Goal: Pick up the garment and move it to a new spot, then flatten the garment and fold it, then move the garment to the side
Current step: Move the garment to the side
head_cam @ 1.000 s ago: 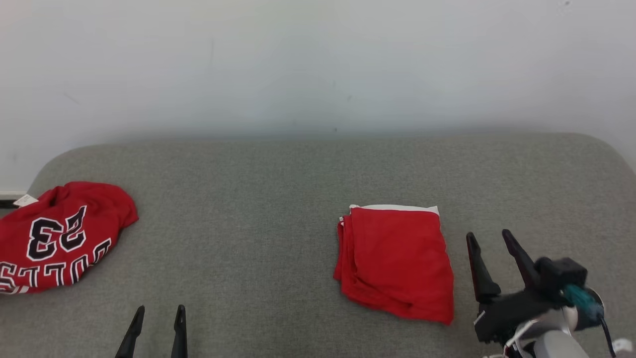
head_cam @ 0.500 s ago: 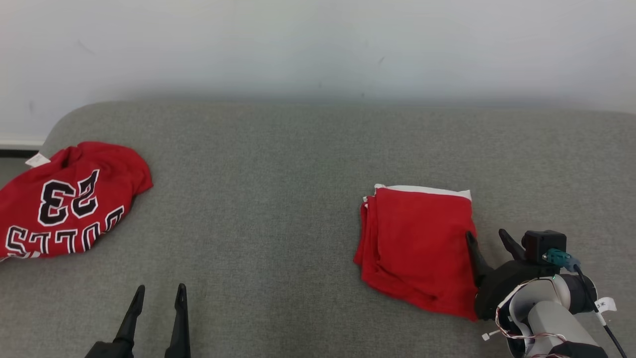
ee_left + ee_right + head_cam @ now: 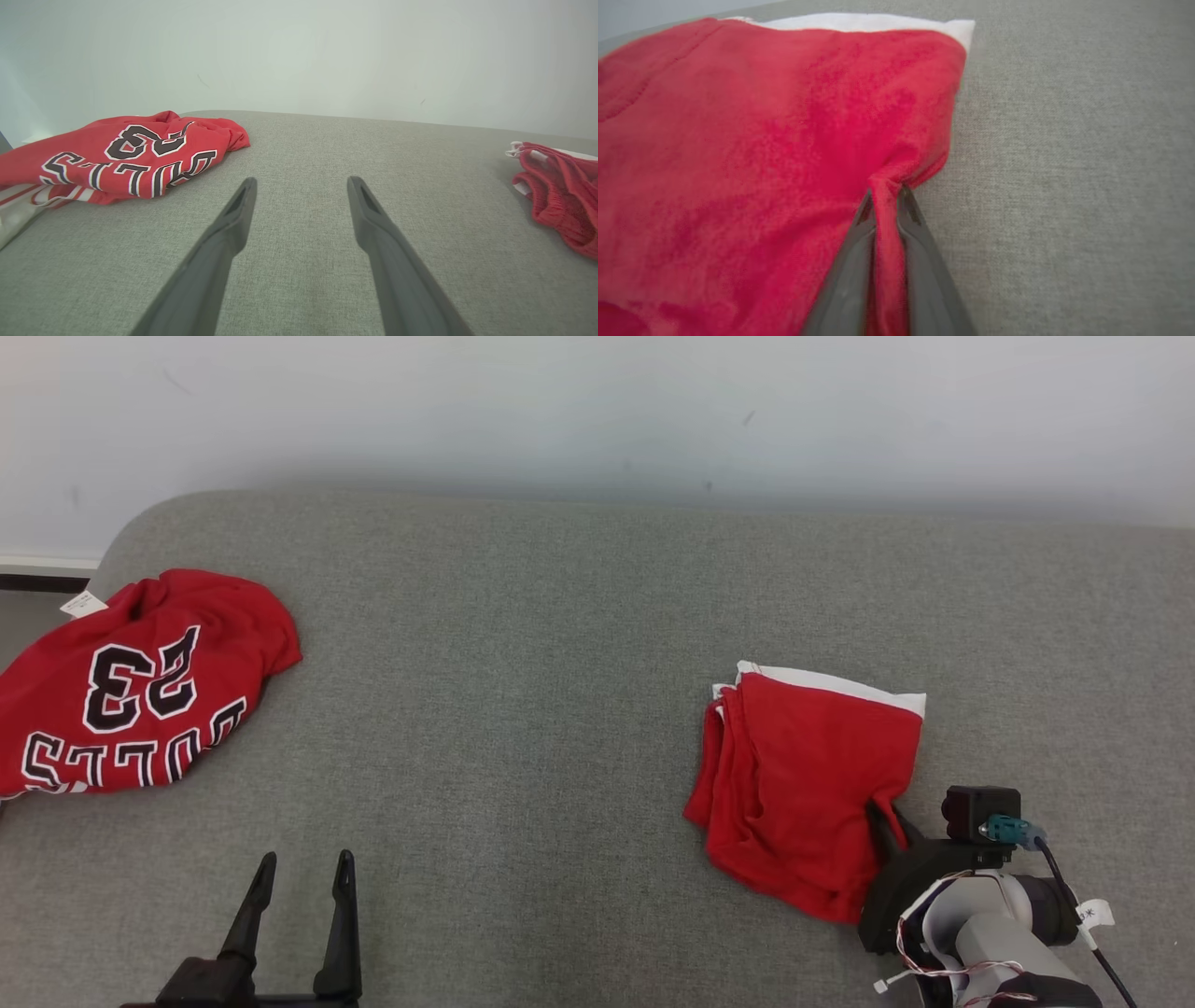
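Observation:
The folded red garment (image 3: 803, 775) with a white strip along its far edge lies on the grey padded surface (image 3: 523, 644), right of centre. My right gripper (image 3: 883, 814) is at its near right edge, shut on a pinched ridge of the red cloth. In the right wrist view the garment (image 3: 784, 140) spreads to the left, and a fold of it is squeezed between my right gripper's (image 3: 887, 190) two fingers. My left gripper (image 3: 306, 861) stands open at the lower left, nothing between its fingers (image 3: 233, 219). The left wrist view has the garment (image 3: 558, 198) at its far right.
A crumpled red jersey (image 3: 140, 681) with black and white lettering and the number 23 lies at the surface's left end, also seen as the jersey (image 3: 126, 154) in the left wrist view. A pale wall (image 3: 597, 411) runs behind the surface's rounded back edge.
My right gripper went from open beside the garment to shut on its right edge, bunching the cloth there. The head camera shifted, so the whole picture moved. The left gripper stays open.

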Controlling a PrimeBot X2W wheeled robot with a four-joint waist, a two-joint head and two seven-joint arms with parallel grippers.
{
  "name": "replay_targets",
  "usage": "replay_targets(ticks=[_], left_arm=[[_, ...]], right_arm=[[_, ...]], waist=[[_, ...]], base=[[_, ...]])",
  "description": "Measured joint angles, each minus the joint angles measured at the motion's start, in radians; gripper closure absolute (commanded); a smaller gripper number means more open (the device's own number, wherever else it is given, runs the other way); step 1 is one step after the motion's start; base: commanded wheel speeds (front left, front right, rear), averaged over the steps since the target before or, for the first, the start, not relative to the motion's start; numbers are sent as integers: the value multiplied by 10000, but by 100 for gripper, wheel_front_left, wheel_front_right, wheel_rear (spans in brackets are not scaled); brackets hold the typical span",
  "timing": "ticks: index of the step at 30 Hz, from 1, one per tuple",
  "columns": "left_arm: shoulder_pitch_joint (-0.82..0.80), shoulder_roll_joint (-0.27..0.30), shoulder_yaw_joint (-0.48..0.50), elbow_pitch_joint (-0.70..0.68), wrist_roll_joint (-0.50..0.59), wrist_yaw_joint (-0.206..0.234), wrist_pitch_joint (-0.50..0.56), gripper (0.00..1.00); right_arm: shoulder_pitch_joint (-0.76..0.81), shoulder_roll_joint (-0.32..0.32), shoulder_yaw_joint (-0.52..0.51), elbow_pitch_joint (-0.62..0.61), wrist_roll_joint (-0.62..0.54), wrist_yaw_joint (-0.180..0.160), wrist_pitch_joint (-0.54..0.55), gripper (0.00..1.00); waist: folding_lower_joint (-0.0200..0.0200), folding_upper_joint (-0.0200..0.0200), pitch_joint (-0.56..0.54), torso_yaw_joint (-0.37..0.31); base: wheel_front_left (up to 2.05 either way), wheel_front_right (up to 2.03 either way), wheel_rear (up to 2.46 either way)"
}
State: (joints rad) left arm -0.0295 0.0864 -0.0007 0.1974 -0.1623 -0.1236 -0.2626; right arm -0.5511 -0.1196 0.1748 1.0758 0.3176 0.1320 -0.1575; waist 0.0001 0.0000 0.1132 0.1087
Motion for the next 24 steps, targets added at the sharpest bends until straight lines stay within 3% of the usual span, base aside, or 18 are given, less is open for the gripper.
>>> replay_targets(ticks=[10,24], left_arm=[[-123,19,-100,52,27,-10,0,0],[-709,25,-182,-846,40,-58,0,0]], right_arm=[[-672,-330,715,593,-140,4,-464,100],[-2930,-1919,3183,100,-631,2,-242,100]], waist=[[0,1,72,-45],[1,1,864,-373]], base=[[0,0,0],[0,0,0]])
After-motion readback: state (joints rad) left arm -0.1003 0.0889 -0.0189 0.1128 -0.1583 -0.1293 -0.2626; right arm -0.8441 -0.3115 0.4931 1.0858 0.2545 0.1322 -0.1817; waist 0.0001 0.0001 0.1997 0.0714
